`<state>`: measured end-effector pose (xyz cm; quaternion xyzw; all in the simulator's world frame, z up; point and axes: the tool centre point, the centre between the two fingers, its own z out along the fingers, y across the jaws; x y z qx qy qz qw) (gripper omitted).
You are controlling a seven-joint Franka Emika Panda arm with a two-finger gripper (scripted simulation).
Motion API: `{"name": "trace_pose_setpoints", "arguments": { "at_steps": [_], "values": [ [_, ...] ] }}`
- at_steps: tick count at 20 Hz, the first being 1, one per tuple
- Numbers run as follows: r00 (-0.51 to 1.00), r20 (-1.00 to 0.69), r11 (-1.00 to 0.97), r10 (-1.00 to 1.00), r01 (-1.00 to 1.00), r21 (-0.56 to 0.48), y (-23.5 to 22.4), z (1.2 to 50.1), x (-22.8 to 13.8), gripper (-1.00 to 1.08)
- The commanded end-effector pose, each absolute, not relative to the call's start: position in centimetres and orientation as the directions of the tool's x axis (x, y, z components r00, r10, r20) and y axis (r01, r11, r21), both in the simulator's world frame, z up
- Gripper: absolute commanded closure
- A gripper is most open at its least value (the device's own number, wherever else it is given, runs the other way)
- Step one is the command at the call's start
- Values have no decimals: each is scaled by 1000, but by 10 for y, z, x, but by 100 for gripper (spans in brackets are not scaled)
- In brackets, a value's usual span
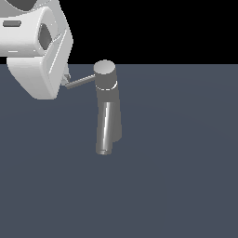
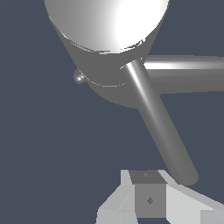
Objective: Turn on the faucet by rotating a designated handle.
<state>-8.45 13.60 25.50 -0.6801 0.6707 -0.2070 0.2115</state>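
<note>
The faucet (image 1: 108, 104) is a grey column with a round flat cap (image 1: 105, 69) and a shiny slanted spout (image 1: 106, 128). The thin grey handle (image 1: 81, 82) sticks out from the cap toward the exterior view's left. My gripper (image 1: 66, 77) is at the handle's free end, mostly hidden behind the white hand. In the wrist view the handle (image 2: 159, 127) runs from the cap (image 2: 107, 26) down to a tip right beside my gripper (image 2: 149, 192). The fingertips sit together with no gap, and nothing is between them. The spout (image 2: 188, 72) runs off sideways.
The faucet stands on a flat dark blue-grey floor (image 1: 176, 176). My white hand and wrist (image 1: 35, 51) fill the upper part of the exterior view's left.
</note>
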Motion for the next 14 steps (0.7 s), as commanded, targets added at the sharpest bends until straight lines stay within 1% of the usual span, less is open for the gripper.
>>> {"name": "trace_pose_setpoints", "arguments": {
  "at_steps": [1,14],
  "values": [
    [1,0,0,-1000,-826,-564,126,252,-88,108],
    [-5,1,4,-1000,-827,-562,105,238,-108,108]
  ]
}}
